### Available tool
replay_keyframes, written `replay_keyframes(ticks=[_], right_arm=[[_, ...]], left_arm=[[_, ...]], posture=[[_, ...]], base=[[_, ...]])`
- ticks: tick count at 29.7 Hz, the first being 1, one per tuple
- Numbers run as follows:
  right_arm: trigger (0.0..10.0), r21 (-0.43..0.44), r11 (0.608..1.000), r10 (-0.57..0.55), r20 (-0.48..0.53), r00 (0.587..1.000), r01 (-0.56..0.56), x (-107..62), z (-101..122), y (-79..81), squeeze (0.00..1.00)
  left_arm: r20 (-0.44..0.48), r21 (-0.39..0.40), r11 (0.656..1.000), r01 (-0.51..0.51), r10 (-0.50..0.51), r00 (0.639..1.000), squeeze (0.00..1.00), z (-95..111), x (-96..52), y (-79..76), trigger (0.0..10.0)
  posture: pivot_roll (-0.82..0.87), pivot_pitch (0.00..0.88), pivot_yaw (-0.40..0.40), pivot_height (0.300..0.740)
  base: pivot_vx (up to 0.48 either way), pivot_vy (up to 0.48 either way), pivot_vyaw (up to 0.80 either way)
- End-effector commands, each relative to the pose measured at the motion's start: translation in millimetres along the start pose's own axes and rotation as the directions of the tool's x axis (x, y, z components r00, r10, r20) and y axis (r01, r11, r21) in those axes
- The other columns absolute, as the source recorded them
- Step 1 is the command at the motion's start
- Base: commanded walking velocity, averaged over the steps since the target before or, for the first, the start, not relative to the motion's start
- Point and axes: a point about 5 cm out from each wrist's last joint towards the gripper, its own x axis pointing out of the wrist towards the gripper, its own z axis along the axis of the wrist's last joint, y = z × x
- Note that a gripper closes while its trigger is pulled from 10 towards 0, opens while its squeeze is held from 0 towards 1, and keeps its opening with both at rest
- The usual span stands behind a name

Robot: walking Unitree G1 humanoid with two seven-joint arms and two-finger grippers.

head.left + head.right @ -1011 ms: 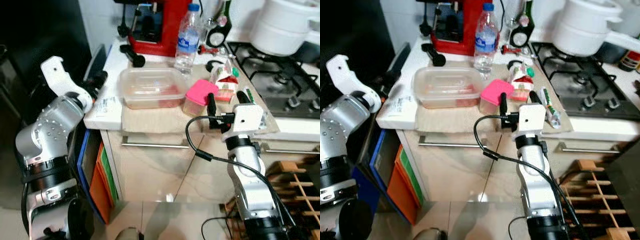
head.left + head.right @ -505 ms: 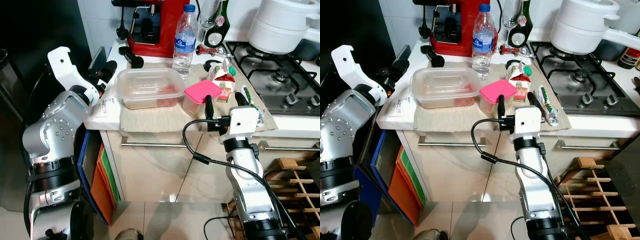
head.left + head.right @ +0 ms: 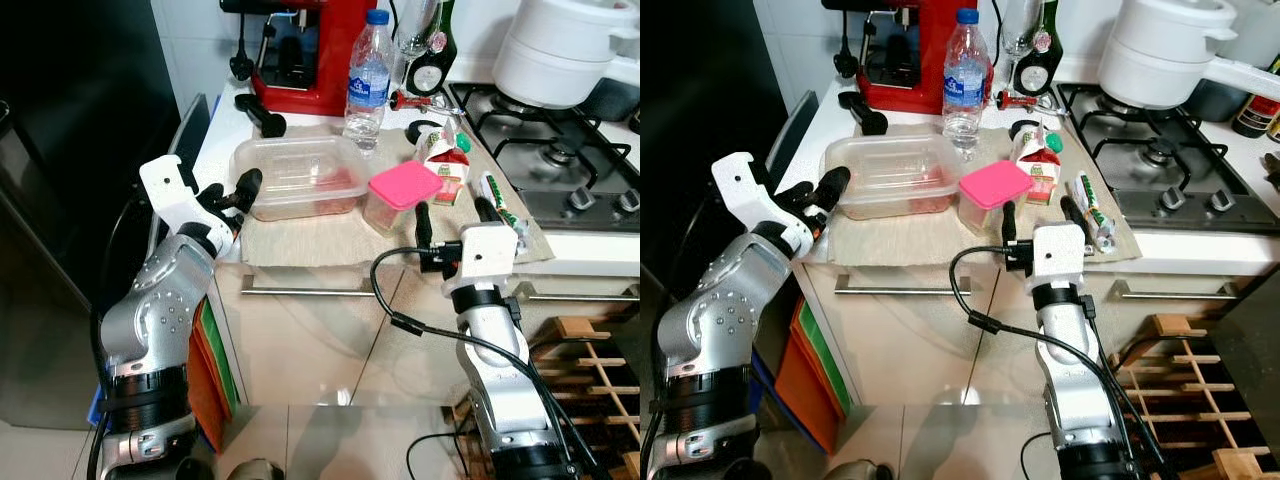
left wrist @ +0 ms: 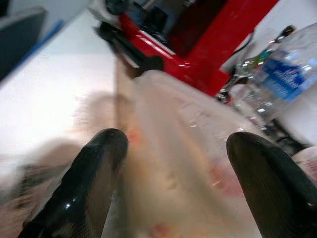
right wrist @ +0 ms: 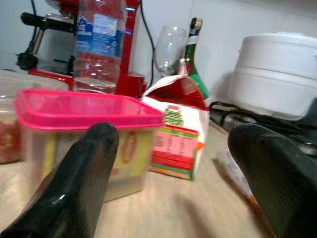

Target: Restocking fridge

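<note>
Left gripper (image 3: 232,193), fingers spread and empty, approaches the clear food container (image 3: 298,176). Right gripper (image 3: 450,212), likewise open and empty, faces the pink-lidded tub (image 3: 399,196). The likely next move is closing on the container's near end.

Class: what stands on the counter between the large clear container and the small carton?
The pink-lidded tub stands between the clear container and the carton, seen in both eye views.

The small tub's lid (image 3: 405,184) is bright pink. The coffee machine (image 3: 305,55) is red. The water bottle (image 3: 366,72) has a blue cap and label. The carton (image 5: 179,134) is red, white and green. The big pot (image 3: 1165,50) is white.
</note>
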Motion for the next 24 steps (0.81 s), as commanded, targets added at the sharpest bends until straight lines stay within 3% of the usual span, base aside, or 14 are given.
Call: replay_keyframes(ticks=[1, 3, 9, 11, 16, 17, 18, 19, 24], right_arm=[[10.0, 0.003, 1.0, -0.014, -0.003, 1.0, 0.014, 1.7, -2, -5.9, 0.0], [10.0, 0.005, 1.0, -0.015, -0.004, 1.0, 0.015, 2.8, -2, -3.4, 0.0], [10.0, 0.009, 1.0, -0.015, 0.004, 1.0, 0.015, 4.2, 1, -1.1, 0.0], [10.0, 0.009, 1.0, -0.01, 0.005, 1.0, 0.01, 3.2, 0, -0.1, 0.0], [10.0, 0.006, 1.0, -0.015, -0.003, 1.0, 0.015, 0.8, -1, -1.2, 0.0], [10.0, 0.006, 1.0, -0.017, -0.004, 1.0, 0.017, 0.3, -1, -1.3, 0.0], [10.0, 0.006, 1.0, -0.017, -0.004, 1.0, 0.017, 0.3, -1, -1.3, 0.0], [10.0, 0.006, 1.0, -0.017, -0.005, 1.0, 0.018, 0.3, -1, -1.3, 0.0], [10.0, 0.003, 1.0, -0.022, -0.005, 1.0, 0.022, 1.0, -1, -2.8, 0.0]], left_arm=[[0.012, -0.048, 0.999, 0.021, -0.02, 1.0, 0.0, 3, 6.1, -6.5, 10.0], [0.042, -0.059, 0.996, 0.061, -0.059, 0.997, 0.0, 11, 11.9, -17.1, 10.0], [0.045, -0.063, 0.992, 0.112, -0.109, 0.993, 0.0, 14, 16.9, -29.4, 10.0], [-0.038, -0.027, 0.99, 0.139, -0.14, 0.989, 0.0, 3, 21.9, -36.2, 10.0], [-0.177, 0.043, 0.989, 0.142, -0.132, 0.975, 0.0, -15, 23.3, -32.9, 10.0], [-0.212, 0.077, 0.986, 0.151, -0.132, 0.968, 0.0, -18, 23.3, -32.0, 8.6], [-0.212, 0.077, 0.986, 0.151, -0.132, 0.968, 0.0, -18, 23.3, -32.0, 8.6], [-0.216, 0.076, 0.985, 0.157, -0.138, 0.967, 0.0, -18, 23.6, -32.2, 0.3], [-0.252, 0.074, 0.988, 0.133, -0.11, 0.961, 0.0, -20, 25.9, -25.1, 0.0]], posture=[[0.12, 0.0, -0.035, 0.74], [0.12, 0.0, -0.034, 0.74], [0.11, 0.0, -0.031, 0.74], [0.11, 0.0, -0.029, 0.74], [0.1, 0.0, -0.019, 0.74], [0.09, 0.0, -0.019, 0.74], [0.09, 0.0, -0.019, 0.74], [0.09, 0.0, -0.018, 0.74], [0.09, 0.0, -0.013, 0.74]], base=[[0.0, 0.0, 0.0], [0.0, 0.0, 0.0], [0.0, 0.0, 0.0], [0.0, 0.0, 0.0], [0.0, 0.0, 0.0], [0.0, 0.0, 0.0], [0.0, 0.0, 0.0], [0.0, 0.0, 0.0], [0.0, 0.0, 0.0]])
